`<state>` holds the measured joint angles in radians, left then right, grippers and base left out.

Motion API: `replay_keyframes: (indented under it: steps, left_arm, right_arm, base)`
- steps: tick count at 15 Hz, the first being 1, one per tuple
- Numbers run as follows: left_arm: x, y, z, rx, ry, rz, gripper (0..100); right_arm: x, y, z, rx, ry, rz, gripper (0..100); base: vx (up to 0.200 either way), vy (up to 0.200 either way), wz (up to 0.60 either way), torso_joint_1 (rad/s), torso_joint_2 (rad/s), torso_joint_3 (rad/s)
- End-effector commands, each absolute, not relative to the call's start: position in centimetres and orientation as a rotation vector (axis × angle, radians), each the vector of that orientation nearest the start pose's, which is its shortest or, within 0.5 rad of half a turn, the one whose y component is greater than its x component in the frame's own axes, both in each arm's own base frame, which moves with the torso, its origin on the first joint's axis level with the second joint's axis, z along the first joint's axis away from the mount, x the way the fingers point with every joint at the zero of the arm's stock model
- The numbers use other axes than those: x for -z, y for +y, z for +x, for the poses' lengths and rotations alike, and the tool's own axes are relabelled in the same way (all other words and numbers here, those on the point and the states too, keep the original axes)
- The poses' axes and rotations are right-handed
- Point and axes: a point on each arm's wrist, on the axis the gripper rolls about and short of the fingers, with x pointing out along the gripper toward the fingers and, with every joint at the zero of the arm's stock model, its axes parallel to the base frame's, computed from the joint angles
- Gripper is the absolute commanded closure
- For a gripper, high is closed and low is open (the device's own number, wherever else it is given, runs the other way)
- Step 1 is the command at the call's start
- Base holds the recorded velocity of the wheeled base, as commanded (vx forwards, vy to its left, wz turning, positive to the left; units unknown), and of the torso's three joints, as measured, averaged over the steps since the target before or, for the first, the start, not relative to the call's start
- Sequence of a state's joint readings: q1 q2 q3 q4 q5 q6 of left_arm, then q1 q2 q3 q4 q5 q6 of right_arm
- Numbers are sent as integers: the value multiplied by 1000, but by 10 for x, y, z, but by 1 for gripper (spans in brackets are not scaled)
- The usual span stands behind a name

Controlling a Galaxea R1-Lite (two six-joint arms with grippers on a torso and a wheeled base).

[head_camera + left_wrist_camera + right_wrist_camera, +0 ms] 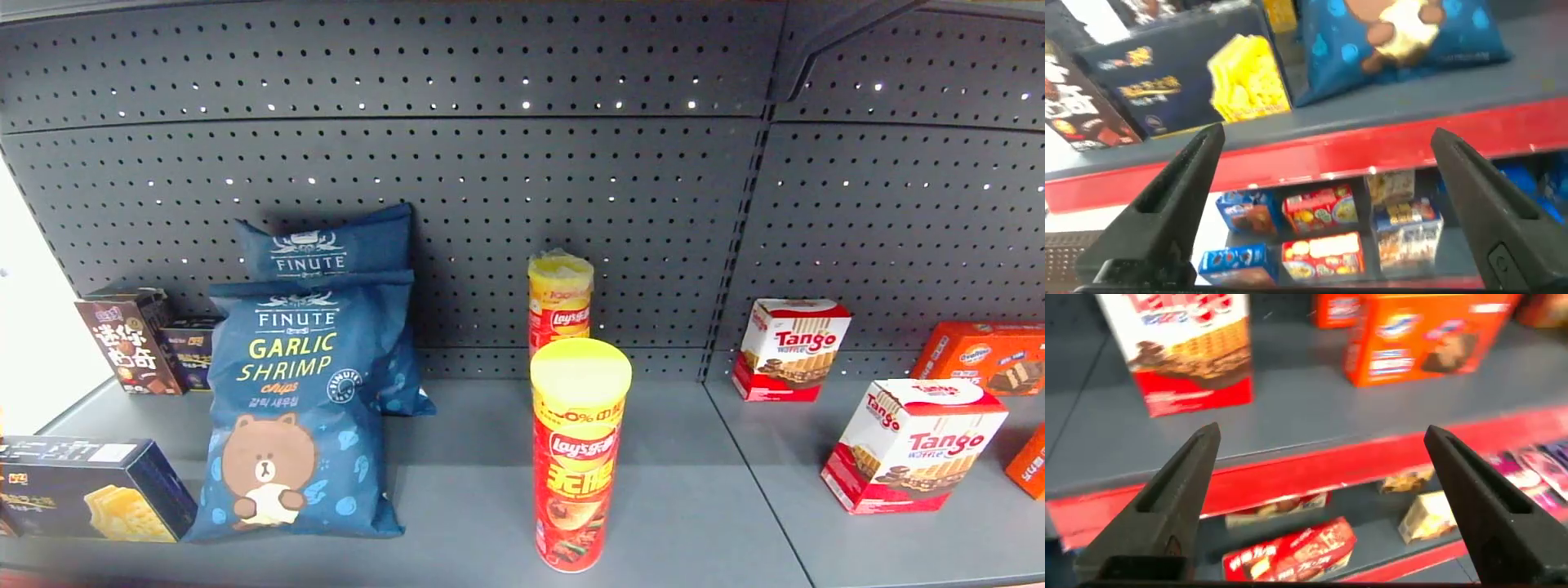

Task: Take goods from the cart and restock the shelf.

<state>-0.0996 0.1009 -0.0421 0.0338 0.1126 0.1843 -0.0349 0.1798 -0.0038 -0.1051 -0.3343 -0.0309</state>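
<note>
On the grey shelf stand two red crisp tubes with yellow lids, one in front and one behind. Left of them lean two blue chip bags. My left gripper hangs open and empty just in front of the shelf's red edge, below the front blue bag and a dark box. My right gripper is also open and empty, before the red shelf edge, near a white and red wafer box and an orange box.
Two wafer boxes and orange boxes fill the right bay. Dark and brown boxes sit at the left. Free shelf lies between the tubes and the wafer boxes. A lower shelf holds more packs.
</note>
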Motion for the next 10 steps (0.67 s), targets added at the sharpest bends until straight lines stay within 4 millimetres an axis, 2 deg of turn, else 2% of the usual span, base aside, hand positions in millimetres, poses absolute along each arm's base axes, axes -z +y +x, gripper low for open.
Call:
replay_keyframes:
  steps: [1, 3, 7, 10]
  left_arm:
    - [-84, 5, -17, -22, 60, 191, 0]
    - [-83, 4, -16, -22, 51, 188, 0]
    - [-83, 4, -16, -15, 50, 162, 0]
    - [-82, 4, -16, -13, 52, 49, 0]
  right_arm:
    - [-83, -6, -18, 357, 13, 10, 0]
    - [-82, -3, -18, 161, 10, 4, 0]
    - [-81, -3, -23, 122, -52, -26, 0]
    - [-82, -2, -23, 107, -58, -29, 0]
  base:
    - [0, 0, 0, 0, 0, 0]
    - [0, 0, 0, 0, 0, 0]
    - [0, 0, 0, 0, 0, 0]
    - [0, 0, 0, 0, 0, 0]
